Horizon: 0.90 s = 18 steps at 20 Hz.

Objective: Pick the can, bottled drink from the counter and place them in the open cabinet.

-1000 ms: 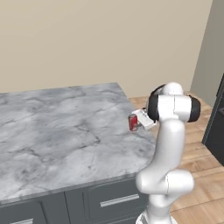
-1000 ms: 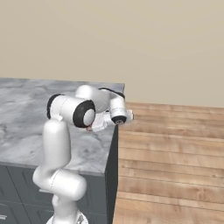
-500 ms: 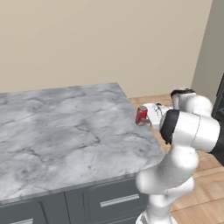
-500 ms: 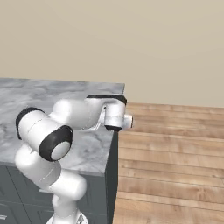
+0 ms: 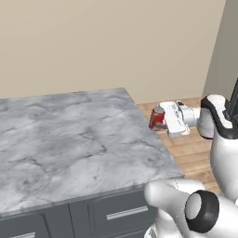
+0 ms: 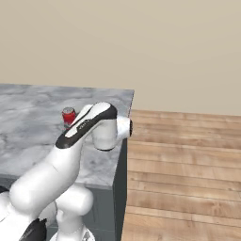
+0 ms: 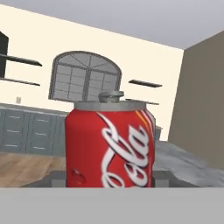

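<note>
Beyond the counter (image 5: 69, 139) edge, the gripper (image 5: 162, 122) clamping the can (image 5: 157, 118) has swung farther right.

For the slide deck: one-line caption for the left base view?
Gripper holds the red can upright just past the marble counter's right edge, over wood floor.

Can (image 5: 157, 119) beyond counter (image 5: 69, 144) edge
</note>
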{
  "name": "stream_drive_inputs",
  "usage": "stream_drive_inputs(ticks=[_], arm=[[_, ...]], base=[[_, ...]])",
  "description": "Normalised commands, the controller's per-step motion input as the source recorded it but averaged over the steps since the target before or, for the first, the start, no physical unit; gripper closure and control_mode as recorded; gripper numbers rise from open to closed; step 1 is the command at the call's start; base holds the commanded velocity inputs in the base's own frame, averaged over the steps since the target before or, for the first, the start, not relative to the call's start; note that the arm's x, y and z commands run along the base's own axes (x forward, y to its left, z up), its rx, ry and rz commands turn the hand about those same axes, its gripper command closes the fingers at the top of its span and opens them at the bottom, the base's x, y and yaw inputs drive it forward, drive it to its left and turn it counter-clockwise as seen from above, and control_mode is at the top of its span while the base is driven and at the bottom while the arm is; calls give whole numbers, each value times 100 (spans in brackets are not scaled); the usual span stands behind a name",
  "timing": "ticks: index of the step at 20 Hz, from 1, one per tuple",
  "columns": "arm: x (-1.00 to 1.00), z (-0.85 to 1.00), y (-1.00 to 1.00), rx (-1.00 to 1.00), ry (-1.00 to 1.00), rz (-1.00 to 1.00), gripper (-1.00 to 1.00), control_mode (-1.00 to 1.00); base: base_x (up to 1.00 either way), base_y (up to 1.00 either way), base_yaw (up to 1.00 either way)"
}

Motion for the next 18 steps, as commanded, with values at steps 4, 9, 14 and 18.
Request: stream_drive_inputs(ticks=[4, 9, 14, 18], arm=[[-92, 100, -4, -3, 35, 0, 100, -100], [-100, 67, 0, -7, 20, 0, 100, -100], [-100, 3, 0, -21, -9, -2, 100, -100], [-56, 5, -29, -20, -11, -11, 100, -100]], base=[[0, 0, 0], [0, 0, 0], [0, 0, 0], [0, 0, 0]])
